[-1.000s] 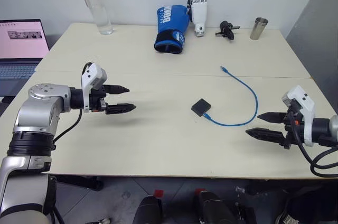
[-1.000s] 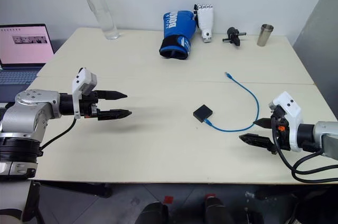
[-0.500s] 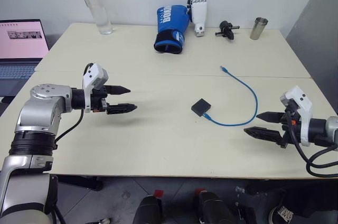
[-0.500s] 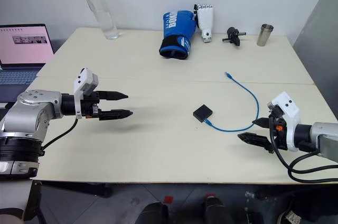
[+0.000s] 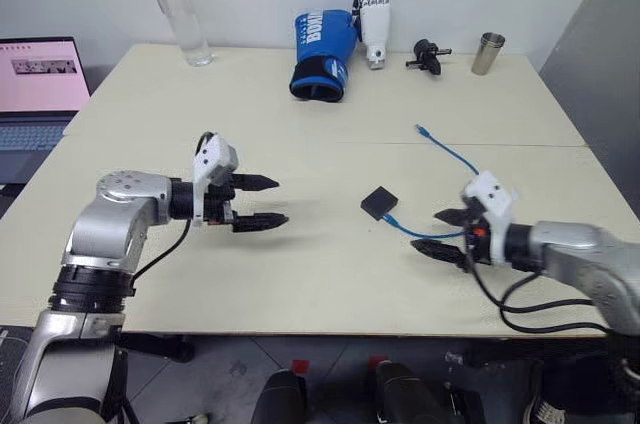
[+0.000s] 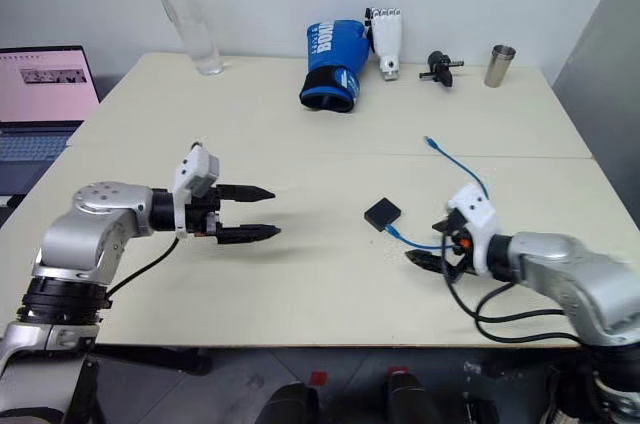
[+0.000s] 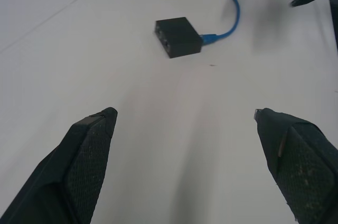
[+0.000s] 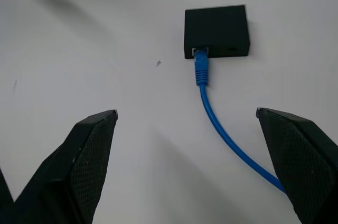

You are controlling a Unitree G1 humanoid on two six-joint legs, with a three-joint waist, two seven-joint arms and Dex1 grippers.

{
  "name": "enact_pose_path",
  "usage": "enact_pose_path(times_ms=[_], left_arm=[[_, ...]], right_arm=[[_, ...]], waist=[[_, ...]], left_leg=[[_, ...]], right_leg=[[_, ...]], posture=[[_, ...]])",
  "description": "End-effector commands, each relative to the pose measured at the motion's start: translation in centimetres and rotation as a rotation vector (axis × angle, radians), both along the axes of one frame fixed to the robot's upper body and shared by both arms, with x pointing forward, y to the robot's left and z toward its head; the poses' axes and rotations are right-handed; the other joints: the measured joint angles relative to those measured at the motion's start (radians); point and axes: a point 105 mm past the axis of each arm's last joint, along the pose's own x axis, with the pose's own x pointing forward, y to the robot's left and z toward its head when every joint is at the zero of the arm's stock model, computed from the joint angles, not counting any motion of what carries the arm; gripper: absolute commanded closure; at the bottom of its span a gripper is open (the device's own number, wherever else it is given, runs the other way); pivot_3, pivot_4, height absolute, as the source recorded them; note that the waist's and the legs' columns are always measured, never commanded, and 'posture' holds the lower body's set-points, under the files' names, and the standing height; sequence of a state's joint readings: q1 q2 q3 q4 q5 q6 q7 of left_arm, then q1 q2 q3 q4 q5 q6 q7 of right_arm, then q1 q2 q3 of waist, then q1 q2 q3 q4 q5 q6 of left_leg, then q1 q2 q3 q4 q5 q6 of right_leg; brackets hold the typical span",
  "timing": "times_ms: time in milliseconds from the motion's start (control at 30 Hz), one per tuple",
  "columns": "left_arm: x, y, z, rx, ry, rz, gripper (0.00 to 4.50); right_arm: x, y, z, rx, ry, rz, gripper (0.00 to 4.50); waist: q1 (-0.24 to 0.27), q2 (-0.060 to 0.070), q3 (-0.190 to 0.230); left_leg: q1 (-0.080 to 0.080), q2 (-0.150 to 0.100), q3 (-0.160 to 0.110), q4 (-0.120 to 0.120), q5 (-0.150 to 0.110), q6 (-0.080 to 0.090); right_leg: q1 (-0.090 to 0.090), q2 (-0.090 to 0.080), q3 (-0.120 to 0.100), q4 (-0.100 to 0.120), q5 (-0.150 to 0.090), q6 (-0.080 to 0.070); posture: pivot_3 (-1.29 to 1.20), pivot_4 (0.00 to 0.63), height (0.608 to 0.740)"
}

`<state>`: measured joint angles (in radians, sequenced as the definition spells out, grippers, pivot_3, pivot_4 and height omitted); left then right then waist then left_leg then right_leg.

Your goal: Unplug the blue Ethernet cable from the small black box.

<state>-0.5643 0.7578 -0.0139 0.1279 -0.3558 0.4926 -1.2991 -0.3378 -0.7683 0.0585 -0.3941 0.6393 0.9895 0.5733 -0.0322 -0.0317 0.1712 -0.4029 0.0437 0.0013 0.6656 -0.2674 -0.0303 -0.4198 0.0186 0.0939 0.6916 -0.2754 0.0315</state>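
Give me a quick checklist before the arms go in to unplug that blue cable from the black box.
1. Blue Ethernet cable plugged into the small black box: ok, still seated.
2. Right gripper open, lined up on the plug: ok.
3. Left gripper open: ok.
4. Left gripper near enough to hold the box: not ok, well short.
5. Cable's free end lying loose on the table: ok.

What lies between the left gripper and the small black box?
Bare tabletop: nothing sits between the open left gripper and the small black box in the left eye view; the left wrist view agrees.
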Motion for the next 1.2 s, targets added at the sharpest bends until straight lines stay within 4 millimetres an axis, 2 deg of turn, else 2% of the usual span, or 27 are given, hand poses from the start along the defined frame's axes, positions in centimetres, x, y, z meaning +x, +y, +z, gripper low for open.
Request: enact_pose_path(times_ms=[33,233,533,633,1000,1133,1200], left_arm=[[-0.5,-1.8,0.8,0.013,-0.111,-0.052,0.03],[-1.9,-4.3,-0.5,0.029,-0.159,-0.125,0.03],[-1.9,-3.6,-0.3,0.031,-0.163,-0.077,0.03],[-2.0,-3.4,-0.3,0.036,-0.163,-0.071,0.03],[-1.3,-3.2,0.3,0.028,-0.177,-0.044,0.03],[-1.1,-3.1,0.3,0.027,-0.175,-0.037,0.03],[-1.1,-2.9,0.4,0.024,-0.174,-0.032,0.03]], right_arm=[[2.4,0.7,-0.2,-0.035,-0.089,-0.036,0.02],[4.8,2.7,-2.2,-0.03,-0.082,-0.055,0.02],[5.3,3.2,-4.1,-0.089,-0.083,-0.01,0.02],[4.9,3.3,-3.9,-0.08,-0.083,0.015,0.56],[4.8,4.4,-3.7,-0.133,-0.166,0.084,3.3],[4.9,3.7,-3.3,-0.137,-0.176,0.081,4.31],[5.1,2.7,-2.4,-0.179,-0.222,0.085,4.35]], waist=[[0.0,0.0,0.0],[0.0,0.0,0.0],[-0.001,0.0,0.0],[-0.001,0.0,0.0],[-0.001,0.0,0.0],[-0.001,0.0,0.0],[0.0,0.0,0.0]], left_leg=[[0.0,0.0,0.0,0.0,0.0,0.0],[0.0,0.0,0.001,0.0,0.0,0.0],[0.001,0.0,0.0,0.0,0.0,0.0],[0.001,0.0,0.001,0.0,0.0,0.0],[0.001,0.0,0.0,0.0,0.0,0.0],[0.001,0.0,0.0,0.0,0.0,0.0],[0.001,0.0,0.0,0.0,0.0,0.0]], right_leg=[[0.0,0.0,0.0,0.0,0.0,0.0],[0.0,0.0,0.001,0.0,0.0,0.0],[0.0,0.0,0.001,0.001,0.0,0.0],[0.0,0.0,0.001,0.001,0.0,0.0],[0.0,0.0,0.0,0.001,0.0,0.0],[0.0,0.0,0.0,0.002,0.0,0.0],[0.0,0.0,0.0,0.002,0.0,0.0]], posture=[[0.0,0.15,0.74],[0.0,0.15,0.74],[0.0,0.15,0.74],[0.0,0.15,0.74],[0.0,0.15,0.74],[0.0,0.15,0.74],[0.0,0.15,0.74]])
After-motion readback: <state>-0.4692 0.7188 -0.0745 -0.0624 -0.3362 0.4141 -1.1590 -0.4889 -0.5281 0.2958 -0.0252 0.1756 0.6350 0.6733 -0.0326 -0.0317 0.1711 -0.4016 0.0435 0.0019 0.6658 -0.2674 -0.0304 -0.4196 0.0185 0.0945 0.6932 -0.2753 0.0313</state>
